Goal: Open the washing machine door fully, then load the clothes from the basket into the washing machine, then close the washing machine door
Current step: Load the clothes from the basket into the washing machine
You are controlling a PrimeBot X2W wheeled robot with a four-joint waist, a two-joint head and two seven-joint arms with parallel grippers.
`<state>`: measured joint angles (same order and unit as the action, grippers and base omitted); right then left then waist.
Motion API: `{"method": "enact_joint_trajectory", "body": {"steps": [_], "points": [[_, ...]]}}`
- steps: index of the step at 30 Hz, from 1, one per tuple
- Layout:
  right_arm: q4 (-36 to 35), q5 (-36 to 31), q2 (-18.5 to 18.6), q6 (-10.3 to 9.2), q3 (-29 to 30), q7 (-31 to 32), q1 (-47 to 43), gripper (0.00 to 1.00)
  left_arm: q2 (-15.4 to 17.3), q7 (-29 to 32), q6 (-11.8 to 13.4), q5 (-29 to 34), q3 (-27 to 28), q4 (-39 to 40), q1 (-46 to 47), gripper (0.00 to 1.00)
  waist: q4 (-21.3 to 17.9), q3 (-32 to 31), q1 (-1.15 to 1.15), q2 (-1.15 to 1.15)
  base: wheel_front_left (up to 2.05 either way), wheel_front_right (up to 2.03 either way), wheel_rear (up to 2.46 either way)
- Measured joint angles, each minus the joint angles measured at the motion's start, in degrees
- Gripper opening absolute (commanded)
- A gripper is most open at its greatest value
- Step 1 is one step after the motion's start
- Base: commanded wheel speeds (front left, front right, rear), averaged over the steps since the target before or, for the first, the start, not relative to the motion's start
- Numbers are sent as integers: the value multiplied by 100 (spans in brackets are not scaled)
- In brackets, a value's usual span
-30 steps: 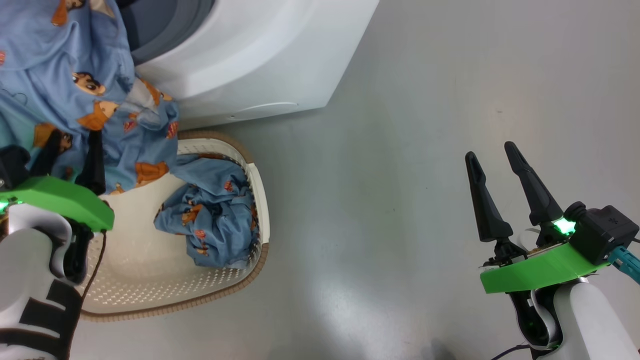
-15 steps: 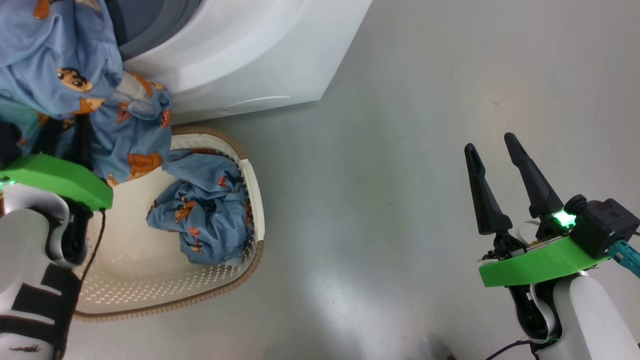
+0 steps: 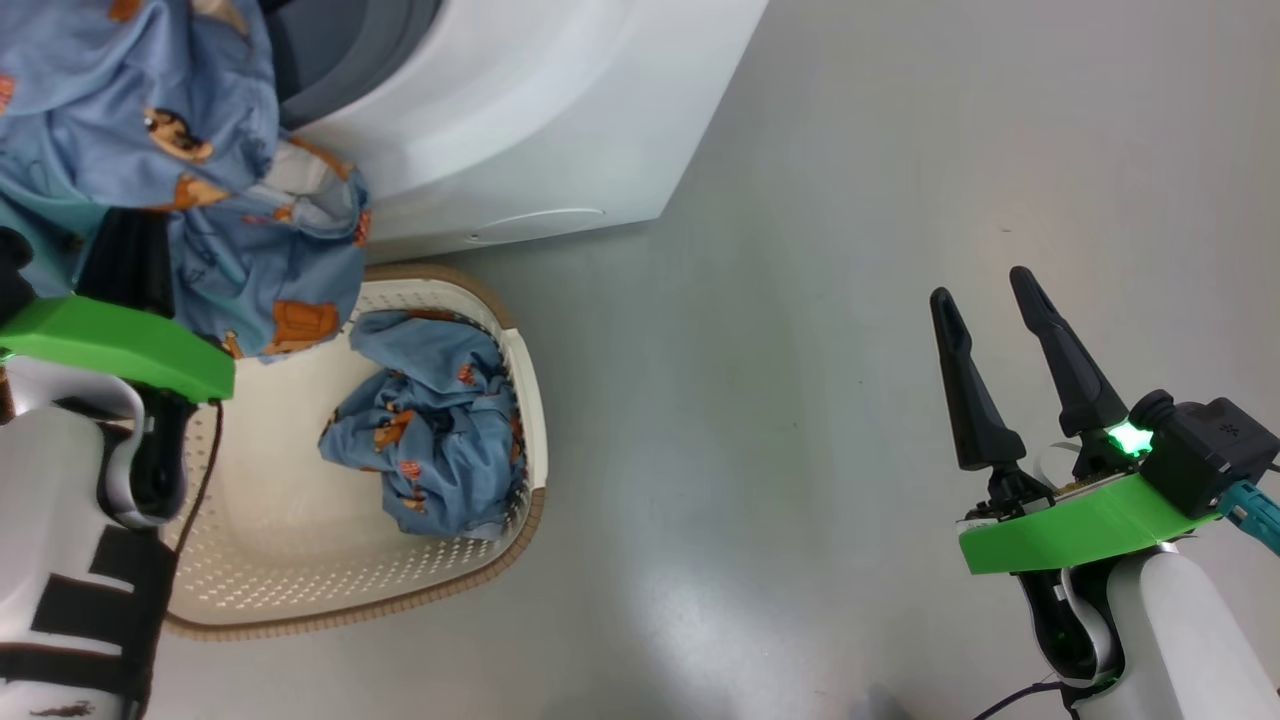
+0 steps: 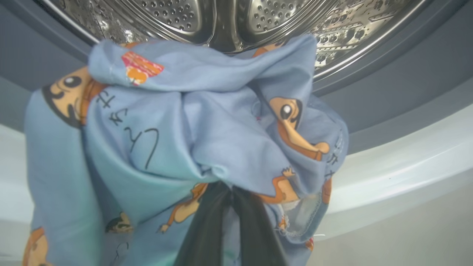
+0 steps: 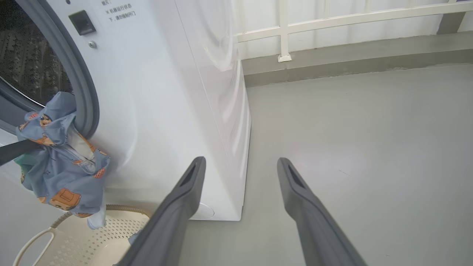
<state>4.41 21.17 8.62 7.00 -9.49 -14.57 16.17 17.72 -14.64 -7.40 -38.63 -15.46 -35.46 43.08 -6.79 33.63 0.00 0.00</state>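
Blue garment (image 4: pixel 177 129) pinched in left gripper (image 4: pixel 228 190), fingers closed on the cloth. Arm held up at the open mouth of washing machine (image 3: pixel 530 110); fabric hangs before the steel drum (image 4: pixel 221 18), above basket (image 3: pixel 300 590). Second garment (image 3: pixel 430 440) lies crumpled inside the basket, so two garments. Right gripper (image 3: pixel 981 285) well apart over grey floor (image 3: pixel 760 400), fingers spread, holding nothing.

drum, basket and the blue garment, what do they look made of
The drum: polished metal, probably stainless steel; mirror-like glare and punched holes. The basket: cream moulded plastic, slightly glossy, with rows of perforations; its brown rim looks woven, likely imitation. The garment: soft thin printed fabric, matte, perhaps cotton knit; it folds and drapes loosely.
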Motion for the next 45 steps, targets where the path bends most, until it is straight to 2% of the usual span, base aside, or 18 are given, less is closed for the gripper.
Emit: {"method": "enact_joint_trajectory", "body": {"steps": [10,17,22,38,41,45], "points": [[3,0,10,0,-4,0,-4,100,-111,-1,0,476,404,931,-202,0,154,-137,0,0,0,0,0],[5,0,11,0,-22,0,-6,100,-49,-1,0,609,375,965,92,0,154,-165,0,0,0,0,0],[9,0,10,0,-33,0,-7,100,38,-2,0,615,303,599,634,0,100,-156,0,0,0,0,0],[12,7,-90,0,-183,0,-5,100,162,-5,0,487,-528,-1772,2569,0,-181,-49,0,0,0,0,0],[12,8,-101,0,-200,0,-2,100,266,-4,0,546,-564,-1898,2870,0,-254,-4,0,0,0,0,0],[10,8,-133,0,-201,0,3,100,379,-5,62,960,-204,-1550,3262,0,-349,99,0,0,0,0,0]]}}
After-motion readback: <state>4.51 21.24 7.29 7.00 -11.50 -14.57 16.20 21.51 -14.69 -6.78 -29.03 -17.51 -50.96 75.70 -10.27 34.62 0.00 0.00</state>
